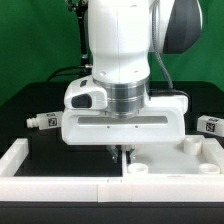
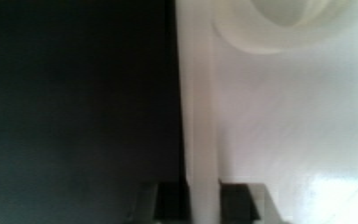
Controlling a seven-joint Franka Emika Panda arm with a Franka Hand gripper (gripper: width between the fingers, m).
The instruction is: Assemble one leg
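Note:
My gripper reaches straight down onto the left rim of the large white panel in the exterior view. In the wrist view the gripper has a dark fingertip on each side of the panel's upright rim and is shut on it. The panel fills one half of that view, with a round socket showing. One leg, a stubby white peg with a tag, lies on the black table at the exterior view's left. Another leg lies at the right.
A white raised frame runs along the front and the exterior view's left, next to the panel. Round sockets stand up on the panel. The arm's big white body hides the table behind it.

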